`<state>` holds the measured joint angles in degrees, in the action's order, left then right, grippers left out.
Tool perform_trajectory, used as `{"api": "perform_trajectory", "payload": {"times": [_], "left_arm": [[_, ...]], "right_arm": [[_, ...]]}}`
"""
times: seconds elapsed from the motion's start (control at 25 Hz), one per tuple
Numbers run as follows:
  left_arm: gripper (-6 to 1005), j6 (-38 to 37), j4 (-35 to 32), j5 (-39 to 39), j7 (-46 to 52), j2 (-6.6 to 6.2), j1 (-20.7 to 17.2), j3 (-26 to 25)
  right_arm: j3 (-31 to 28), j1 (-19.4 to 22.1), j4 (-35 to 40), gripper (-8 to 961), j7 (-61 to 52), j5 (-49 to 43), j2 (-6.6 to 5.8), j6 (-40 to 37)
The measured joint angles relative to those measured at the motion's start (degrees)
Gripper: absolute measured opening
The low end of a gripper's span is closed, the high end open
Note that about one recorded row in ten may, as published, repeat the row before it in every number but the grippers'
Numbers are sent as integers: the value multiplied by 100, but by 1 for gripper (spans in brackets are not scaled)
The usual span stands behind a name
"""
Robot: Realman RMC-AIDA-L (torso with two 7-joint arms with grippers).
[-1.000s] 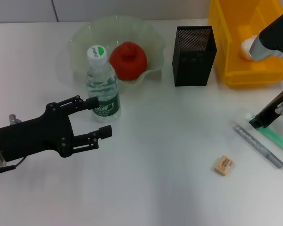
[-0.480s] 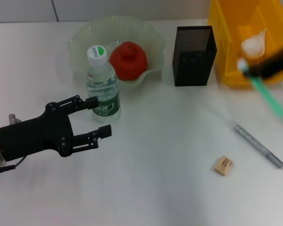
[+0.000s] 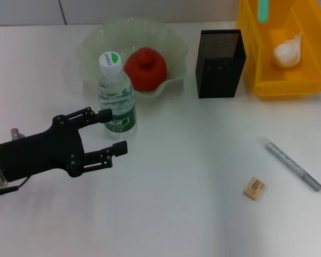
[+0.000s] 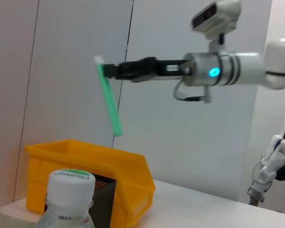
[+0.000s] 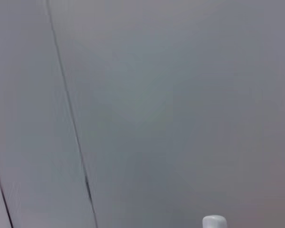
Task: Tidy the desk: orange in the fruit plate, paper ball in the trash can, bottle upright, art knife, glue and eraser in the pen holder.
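Since a second ago the right gripper [image 4: 115, 70] has carried the green stick [image 4: 108, 99] up off the table at the right and high into the air; in the head view only a green tip shows at the top edge over the trash can [image 3: 305, 80]. The left wrist view shows the fingers clamped on the stick's upper end, with the stick hanging nearly upright, slightly tilted, above the bin and the pen holder [image 3: 220, 63]. Whether this stick is the glue or the art knife I cannot say for sure; it looks more like a glue stick. Its long axis already points roughly down, so the coming move turns on bringing it sideways toward the robot's left until its lower end is over the holder's open top, which stands just beside the bin. The right arm is plainly the nearer one for that. The left gripper [image 3: 113, 131] hovers low over the table with its fingers apart, just beside the bottle [image 3: 115, 96], which stands upright. The orange [image 3: 145, 67] lies in the fruit plate [image 3: 96, 40] and the paper ball [image 3: 287, 53] in the trash can. A grey pen-shaped tool [image 3: 293, 165] and the eraser [image 3: 254, 188] lie on the table at the right, near each other but not touching, not yet stowed.
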<state>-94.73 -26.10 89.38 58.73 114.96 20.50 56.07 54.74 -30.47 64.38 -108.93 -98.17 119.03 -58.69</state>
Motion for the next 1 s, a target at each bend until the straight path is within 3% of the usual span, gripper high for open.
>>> {"api": "perform_trajectory", "payload": {"times": [0.04,0.2,0.48,0.92,1.0], "left_arm": [[800,0,0,0,1,1,8,0],[800,-1,0,0,31,7,24,-1],[799,20,0,-26,61,18,16,-12],[799,151,-1,-7,37,26,24,-18],[799,157,-1,-5,29,27,24,-18]], "right_arm": [[0,0,0,160,0,0,0,0],[-576,-702,-1756,162,1242,845,-111,-116],[-702,-872,-3041,167,2250,1629,-173,-127],[-649,-910,-3460,175,2641,1782,-81,-129],[-648,-868,-3445,252,2623,1782,-81,-199]]}}
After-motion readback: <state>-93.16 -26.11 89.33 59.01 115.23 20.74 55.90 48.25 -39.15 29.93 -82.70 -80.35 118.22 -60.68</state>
